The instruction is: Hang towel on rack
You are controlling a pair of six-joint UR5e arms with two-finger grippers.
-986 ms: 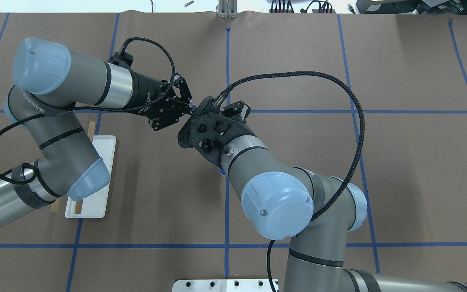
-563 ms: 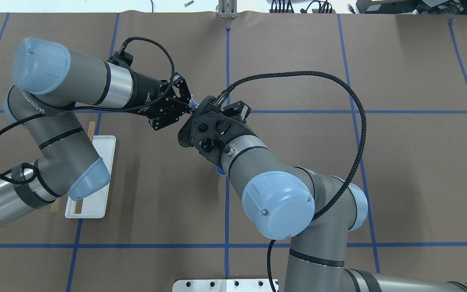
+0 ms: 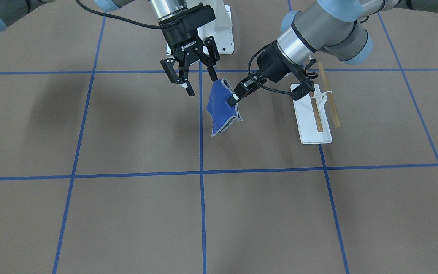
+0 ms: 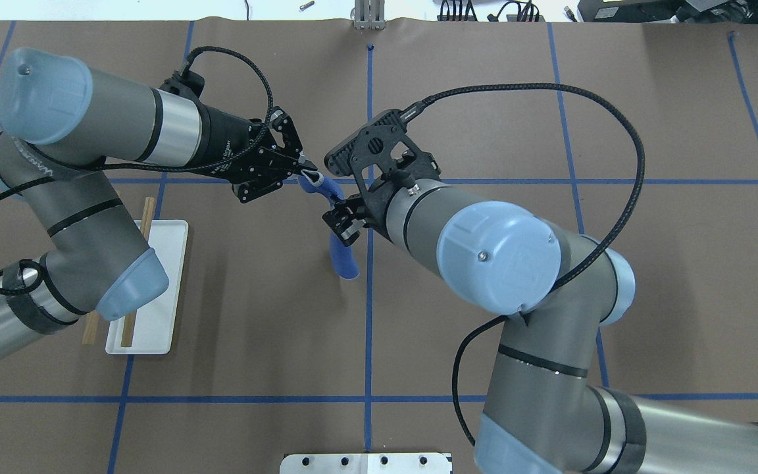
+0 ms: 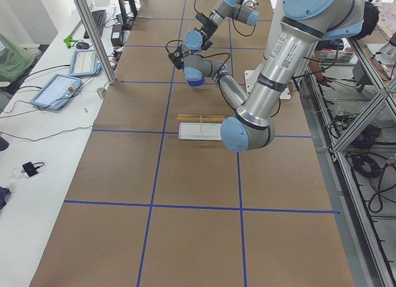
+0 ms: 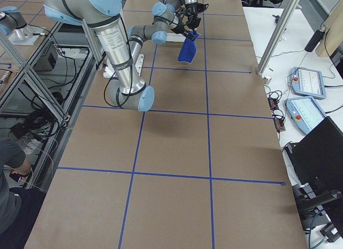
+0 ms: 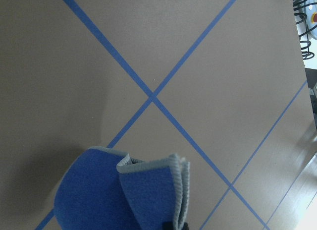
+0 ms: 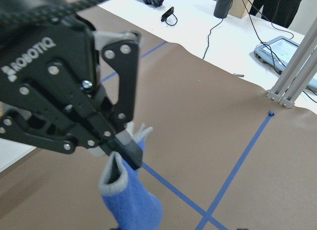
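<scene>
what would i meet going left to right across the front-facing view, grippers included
right gripper, open → towel, hanging above the table → left gripper, pinching the towel's edge → rack

A: Arms?
B: Two. Left arm (image 4: 83,224) and right arm (image 4: 537,395): grey tubes, pale-blue joint caps (image 4: 494,257), one screw (image 4: 478,255) per cap, silver wrist rings (image 4: 172,127), black bands (image 4: 540,362).
A: Ends?
B: Left pincer (image 3: 233,99) and right pincer (image 3: 202,86), black linkages, white "ROBOTIQ" lettering on each. Braided black cable (image 4: 642,172) per wrist; perforated black camera plate (image 4: 372,148).
</scene>
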